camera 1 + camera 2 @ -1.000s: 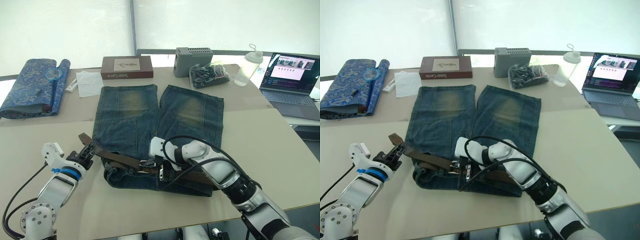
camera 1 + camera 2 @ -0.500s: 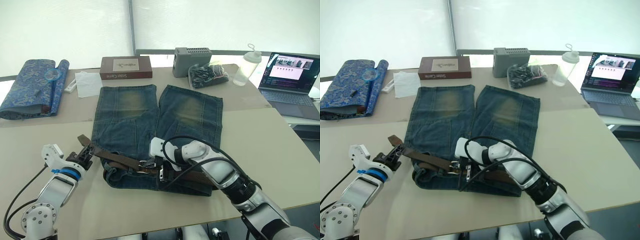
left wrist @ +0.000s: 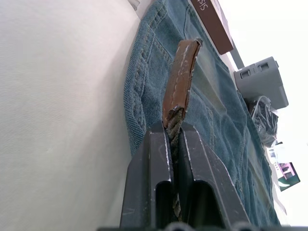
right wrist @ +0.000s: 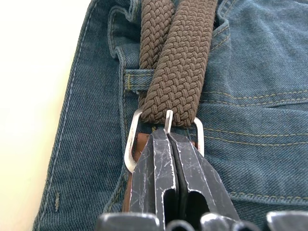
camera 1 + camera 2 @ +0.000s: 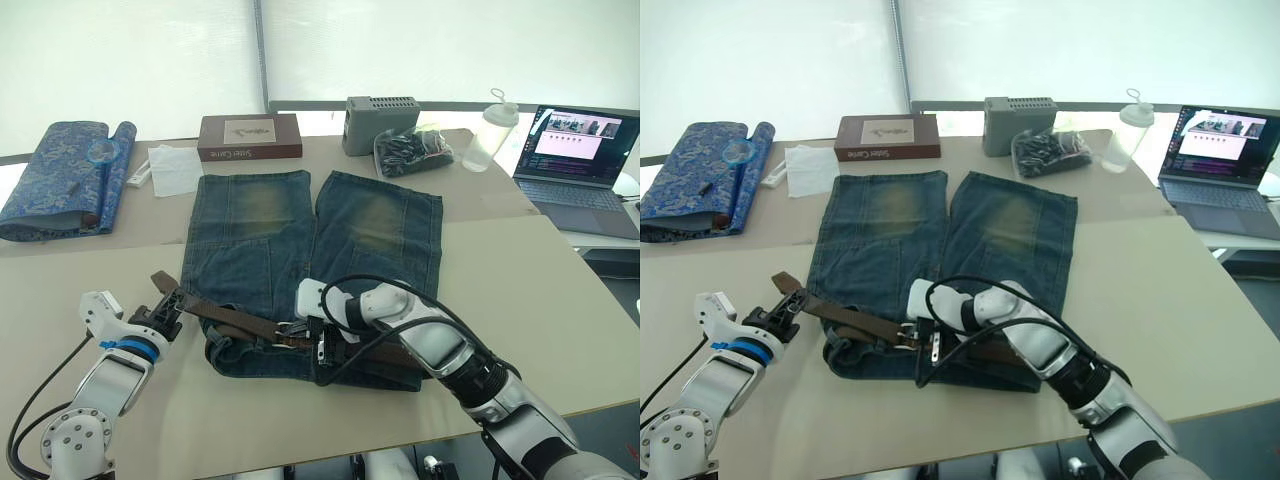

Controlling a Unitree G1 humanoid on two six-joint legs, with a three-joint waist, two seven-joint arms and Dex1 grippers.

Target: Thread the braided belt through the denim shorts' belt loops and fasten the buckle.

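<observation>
Barely shifted, left tool (image 3: 174, 139) still clamps braided belt (image 5: 235, 318); right tool (image 4: 169, 159) clamps buckle (image 4: 136, 139).

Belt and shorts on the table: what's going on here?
The robot is fastening the braided belt on the denim shorts. Its left end effector is shut on the belt's free end, off the shorts' side. Its right end effector is shut at the buckle, with the strap passed through the frame and the prong over the braid.
</observation>
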